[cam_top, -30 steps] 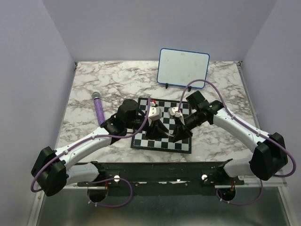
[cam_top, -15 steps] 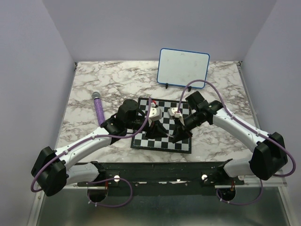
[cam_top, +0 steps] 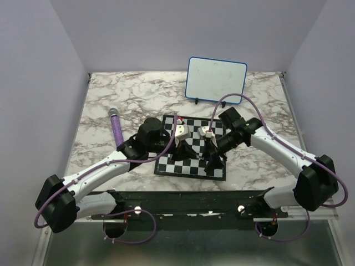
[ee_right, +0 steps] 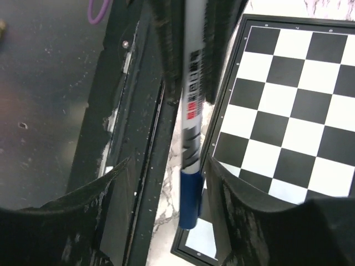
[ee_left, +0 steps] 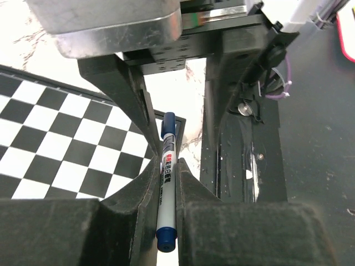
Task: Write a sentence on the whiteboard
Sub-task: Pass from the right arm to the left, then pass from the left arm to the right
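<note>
The whiteboard (cam_top: 216, 80), white with a blue rim, stands propped at the back of the table; its face looks blank and the sentence is not in view. Both grippers meet high over the chessboard's near edge. My left gripper (ee_left: 166, 191) (cam_top: 178, 151) is shut on a white marker (ee_left: 166, 177) with a blue cap and blue end. In the right wrist view the marker (ee_right: 190, 138) runs down between the spread fingers of my right gripper (ee_right: 177, 202) (cam_top: 213, 159), which is open with neither finger visibly pressing on the marker.
A black-and-white chessboard (cam_top: 213, 124) lies in the middle under both grippers. A purple cylinder (cam_top: 117, 126) lies at the left on the marble table (cam_top: 138, 97). The black base rail (cam_top: 188, 199) runs along the near edge. Lilac walls enclose three sides.
My left gripper has closed on the marker. My right gripper, shut on it before, has opened its fingers. Both arms stay over the chessboard's near edge.
</note>
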`<state>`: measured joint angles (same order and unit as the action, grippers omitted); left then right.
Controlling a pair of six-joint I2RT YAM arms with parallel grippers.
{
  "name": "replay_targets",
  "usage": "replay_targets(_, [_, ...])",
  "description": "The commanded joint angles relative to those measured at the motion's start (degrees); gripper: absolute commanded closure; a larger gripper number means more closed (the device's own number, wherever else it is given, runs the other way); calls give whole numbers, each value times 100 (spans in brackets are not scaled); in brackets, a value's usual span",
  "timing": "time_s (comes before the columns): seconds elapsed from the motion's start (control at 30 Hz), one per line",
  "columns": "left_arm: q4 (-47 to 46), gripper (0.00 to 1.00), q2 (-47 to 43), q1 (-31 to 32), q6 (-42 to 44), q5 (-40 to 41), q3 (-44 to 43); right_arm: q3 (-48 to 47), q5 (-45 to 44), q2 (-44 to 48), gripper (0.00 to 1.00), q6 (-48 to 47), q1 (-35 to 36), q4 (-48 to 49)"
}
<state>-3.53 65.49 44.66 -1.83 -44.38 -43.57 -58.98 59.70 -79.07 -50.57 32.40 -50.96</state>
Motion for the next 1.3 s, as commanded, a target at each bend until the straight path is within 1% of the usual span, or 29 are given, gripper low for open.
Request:
replay_targets(0.0, [-208,100,-388,-28,-669,842,286,-201,243,128,30,-120,-67,-142])
replay_targets(0.03, [-349,100,-571,-37,-835,1035,384,-202,270,155,27,-146,-94,-168])
replay_targets(0.07, [-663,100,-677,-37,-985,1141,489,-193,305,216,25,-147,-146,-169])
replay_targets(0.1, [-832,100,-791,-37,-1343,1247,716,-201,331,251,25,-147,-181,-169])
replay_targets(0.13, [-981,100,-1019,-45,-1529,1500,840,-202,384,278,24,-138,-208,-177])
replay_targets(0.23, [-1833,100,-1432,-46,-2303,1704,1429,-228,498,383,24,-85,-375,-169])
replay_targets(0.27, [-2349,100,-1512,-54,-2514,1835,1587,-237,612,383,24,-68,-445,-160])
replay_targets(0.33, [-2984,100,-1688,-46,-3048,1994,2097,-219,709,392,24,-24,-454,-108])
replay_targets(0.37, [-3639,100,-1715,-19,-3191,2151,2264,-184,823,366,24,46,-454,-20])
replay_targets(0.47, [-4417,100,-1576,60,-3482,2311,2608,-175,981,173,25,214,-454,130])
replay_targets(0.67, [-5034,100,-951,315,-3570,2320,2573,-193,1149,85,28,345,-454,200])
replay_targets(0.77, [-5113,100,-767,367,-3553,2285,2485,-193,1166,58,35,346,-454,192])
replay_targets(0.87, [-5088,100,-687,376,-3500,2258,2441,-228,1166,41,46,302,-454,139])
replay_targets(0.9, [-5053,100,-687,376,-3457,2258,2450,-237,1158,14,55,284,-454,122])
replay_targets(0.97, [-4887,100,-696,376,-3395,2241,2424,-254,1140,5,68,258,-454,77])
replay_targets(1.0, [-4798,100,-713,376,-3369,2223,2415,-263,1140,-3,79,240,-454,51])
replay_targets(1.03, [-4719,100,-731,385,-3290,2197,2389,-272,1131,-3,85,188,-454,-10])
replay_targets(1.07, [-4536,98,-748,376,-3246,2075,2362,-281,1123,-12,89,170,-454,-28])
replay_targets(1.1, [-4386,90,-766,376,-3176,2022,2336,-315,1114,-12,96,135,-454,-72])
replay_targets(1.13, [-4176,79,-836,385,-2983,1986,2223,-324,1105,-21,97,74,-454,-142])
replay_targets(1.17, [-3738,55,-871,376,-2886,1942,2161,-333,1079,-12,98,30,-454,-186])
replay_targets(1.27, [-3104,37,-1065,376,-2526,1793,2002,-377,974,-21,98,-172,-437,-353])
